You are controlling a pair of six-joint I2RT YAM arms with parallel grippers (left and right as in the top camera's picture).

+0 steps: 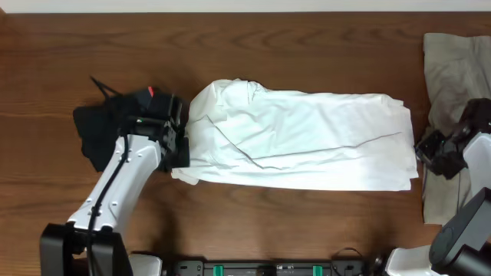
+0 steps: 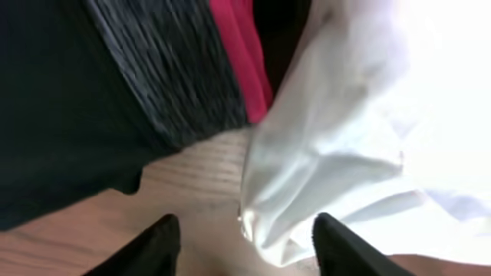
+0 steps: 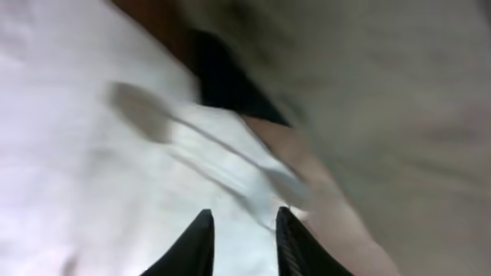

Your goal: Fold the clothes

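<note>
The large white short-sleeved T-shirt [image 1: 307, 138] lies across the middle of the dark wooden counter [image 1: 253, 46]. It is already folded into a long band that runs from centre-left to the right of the overhead frame. Crumpled black shorts with a grey-and-red waistband [image 1: 96, 126] sit at the left, just beside the shirt's left end. A khaki-grey garment [image 1: 449, 69] lies along the right edge, near the shirt's other end.

The left jaws stand wide at the band's left end. In the left wrist view a rumpled corner of white cloth lies between them, not yet pinched. The right jaws are at the band's right end and show only a narrow gap over white cloth. That view is blurred, so it cannot be told whether they hold any fabric.

The sleeves-in folds appear done, so the step in hand looks like taking hold of the ends for the crosswise fold. The next move calls for the left jaws to close on every layer at that corner and miss the waistband close by. They would then lift and carry the end towards the right of the frame without dragging the band askew.
</note>
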